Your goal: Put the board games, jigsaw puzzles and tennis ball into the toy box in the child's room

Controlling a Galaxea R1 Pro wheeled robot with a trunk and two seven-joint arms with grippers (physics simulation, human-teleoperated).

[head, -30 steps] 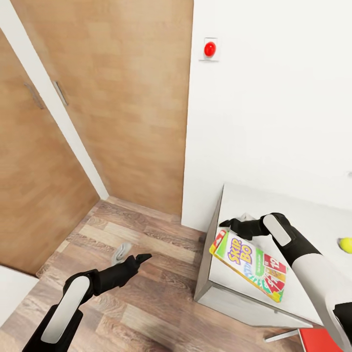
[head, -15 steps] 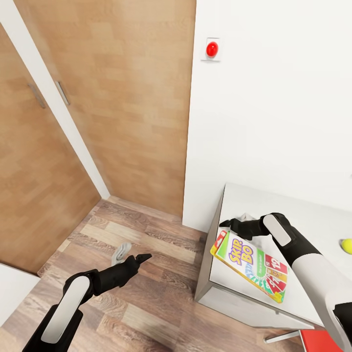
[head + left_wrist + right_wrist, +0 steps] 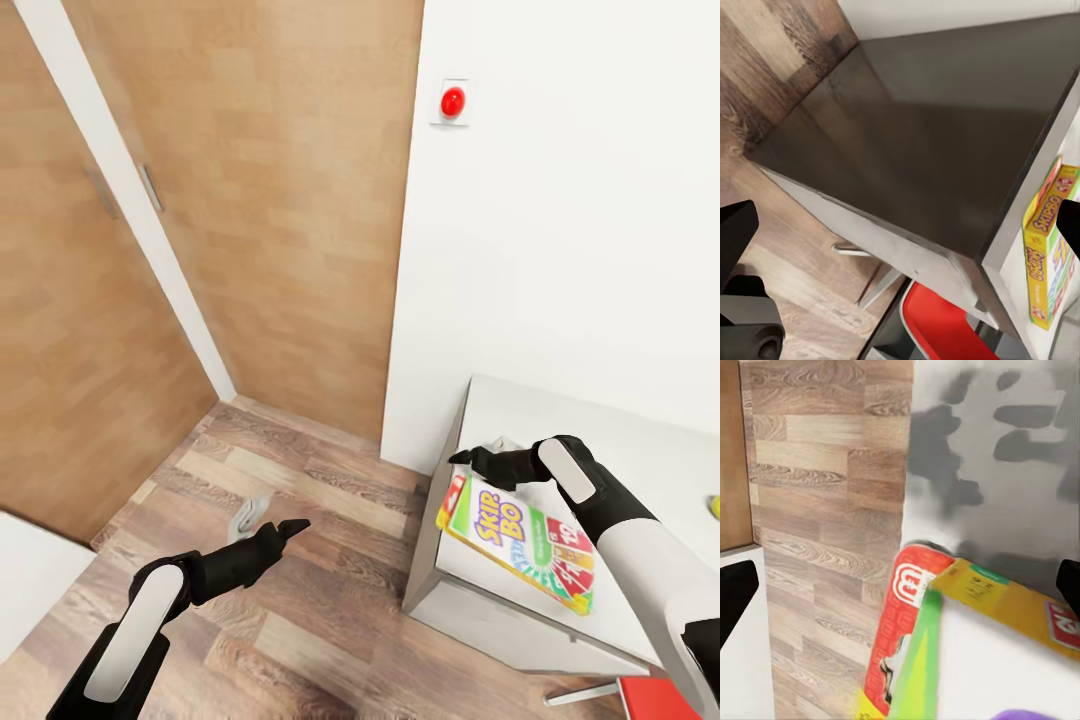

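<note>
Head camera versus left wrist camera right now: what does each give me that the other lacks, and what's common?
Head view adds: the red wall button, the wooden doors, a sliver of the tennis ball, and the right end effector above the Skip-Bo box. Left wrist view adds: a broad look at the table's dark side panel and the box's side edge. Shared: Skip-Bo box, table, red chair, plank floor.

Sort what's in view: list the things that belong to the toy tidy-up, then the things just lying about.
Job: Skip-Bo board game, tennis ball, table.
Just about: red chair, red wall button, wooden doors, grey object on the floor.
</note>
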